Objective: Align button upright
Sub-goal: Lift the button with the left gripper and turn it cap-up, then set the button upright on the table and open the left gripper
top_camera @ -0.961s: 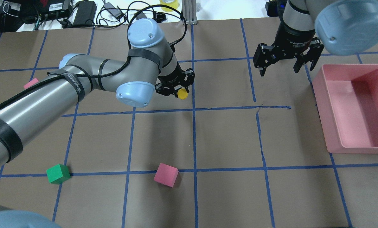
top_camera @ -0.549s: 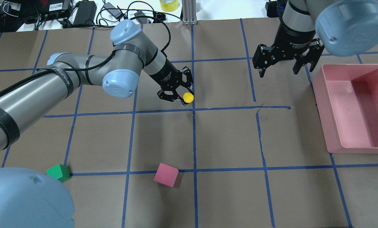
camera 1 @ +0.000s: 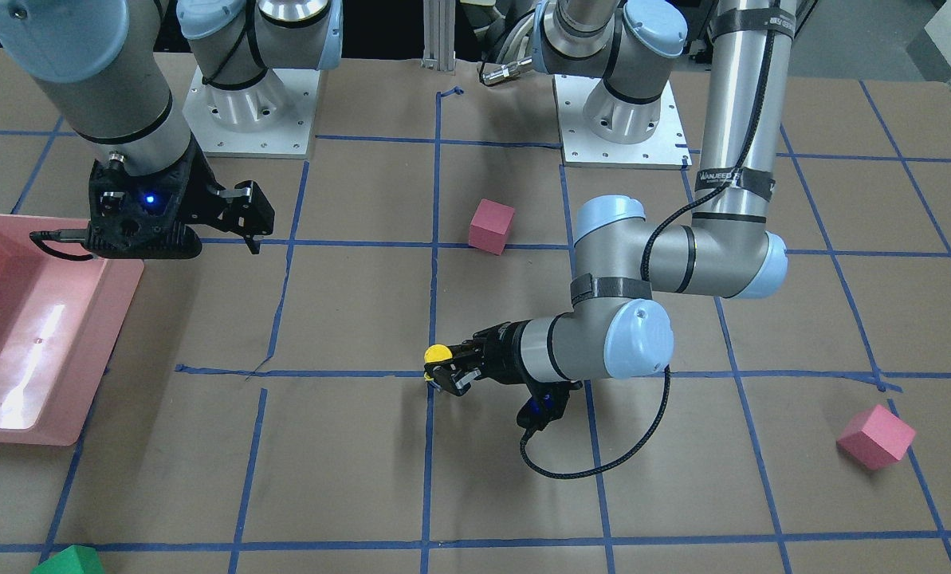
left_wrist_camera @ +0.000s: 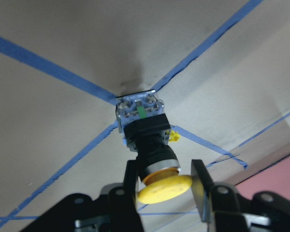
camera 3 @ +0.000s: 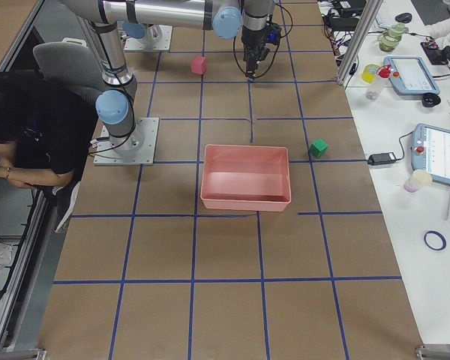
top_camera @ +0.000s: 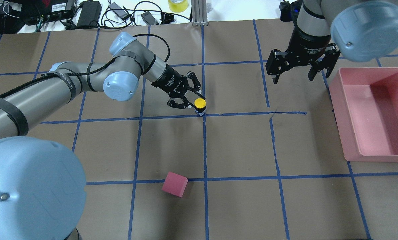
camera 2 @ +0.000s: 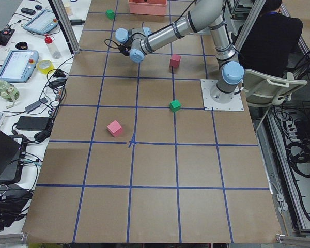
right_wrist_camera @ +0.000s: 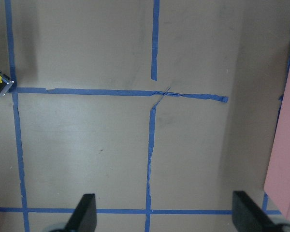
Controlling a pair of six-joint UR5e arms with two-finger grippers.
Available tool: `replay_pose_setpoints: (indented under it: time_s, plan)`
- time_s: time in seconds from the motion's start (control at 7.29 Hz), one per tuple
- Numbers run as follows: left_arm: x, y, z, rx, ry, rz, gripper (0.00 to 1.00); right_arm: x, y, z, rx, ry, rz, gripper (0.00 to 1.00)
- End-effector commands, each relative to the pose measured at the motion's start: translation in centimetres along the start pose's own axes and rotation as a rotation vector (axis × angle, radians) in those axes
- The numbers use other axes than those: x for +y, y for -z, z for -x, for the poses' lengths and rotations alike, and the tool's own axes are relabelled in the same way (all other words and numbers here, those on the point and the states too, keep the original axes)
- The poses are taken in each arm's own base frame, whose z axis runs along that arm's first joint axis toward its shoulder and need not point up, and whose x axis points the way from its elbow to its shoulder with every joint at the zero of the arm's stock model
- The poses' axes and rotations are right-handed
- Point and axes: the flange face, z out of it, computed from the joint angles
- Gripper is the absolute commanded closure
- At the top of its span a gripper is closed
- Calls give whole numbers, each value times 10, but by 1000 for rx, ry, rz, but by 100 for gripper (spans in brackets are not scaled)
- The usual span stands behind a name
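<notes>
The button [top_camera: 200,102], with its yellow cap, black body and grey base, stands near-upright with its base on a blue tape crossing. It also shows in the front view [camera 1: 438,353] and the left wrist view [left_wrist_camera: 147,135]. My left gripper [top_camera: 195,100] reaches in low from the side and is shut on the button's cap. Its fingers [left_wrist_camera: 200,188] flank the cap. My right gripper [top_camera: 302,68] hangs open and empty above the table at the back right, far from the button. Its view shows the button's base at the left edge [right_wrist_camera: 0,83].
A pink bin [top_camera: 369,69] stands at the right edge. A pink cube [top_camera: 174,184] lies toward the front centre, and another pink cube [camera 1: 875,436] at the far left. A green cube [camera 1: 68,560] shows in the front view. Cables and devices [top_camera: 85,13] line the back edge.
My left gripper has swung down and turned, bringing the button from held above the table to base-down on the tape crossing. The left elbow now hides the green cube overhead. The right arm barely moved.
</notes>
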Motion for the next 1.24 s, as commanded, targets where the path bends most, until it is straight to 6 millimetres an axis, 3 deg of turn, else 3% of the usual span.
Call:
replay_pose_setpoints:
  time_s: [0.0, 0.14, 0.27, 0.55, 0.69, 0.82, 1.1]
  plan:
    - [-7, -10, 3, 5, 33, 30, 59, 0, -1, 1, -6, 0, 1, 0]
    - [-7, -7, 0, 6, 40, 23, 12, -1, -2, 2, -15, 0, 3, 0]
    - [-2, -4, -2, 12, 99, 20, 0, -2, -3, 2, -20, 0, 1, 0]
    - [21, 45, -30, 31, 29, -94, 0, -1, 0, 0, 2, -2, -6, 0]
    - [51, 75, -52, 11, -42, -207, 1, -2, 8, 0, -9, -2, -23, 0]
    - [95, 111, -64, 18, -86, -267, 1, -1, 11, -1, -6, -2, -28, 0]
    - [166, 172, -48, -81, -310, -425, 0, -3, 10, 1, -19, 6, -37, 0]
